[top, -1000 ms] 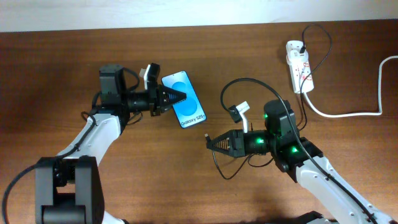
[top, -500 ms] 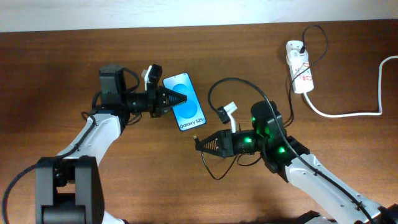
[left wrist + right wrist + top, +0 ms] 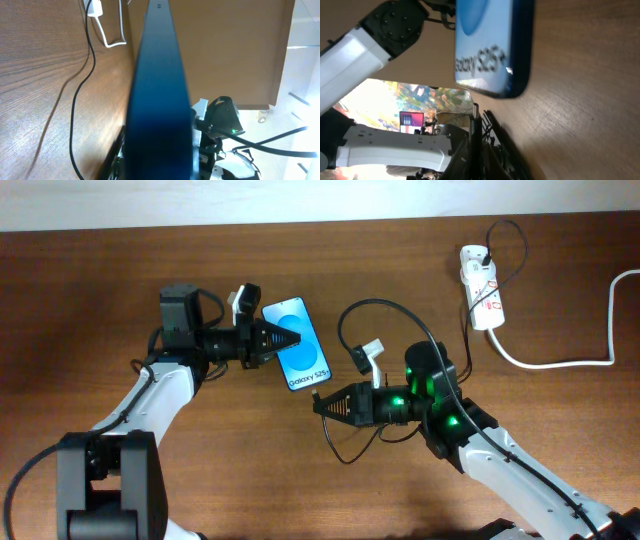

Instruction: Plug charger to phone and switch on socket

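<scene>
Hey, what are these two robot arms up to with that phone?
They are working on getting a phone charged. The left gripper is clamped on the phone, holding it above the wooden table. The right gripper pinches the plug end of the charger, a thin black cable, with the tip right by the phone's lower short end. Whether it is plugged in yet cannot be told. The socket, a white power strip, lies at the far right, with neither gripper near it.

A brown wooden table (image 3: 90, 270) fills the view, a thick white cord (image 3: 560, 364) lies curved on its right part, and a pale strip (image 3: 200, 200) runs beyond its far edge.
</scene>
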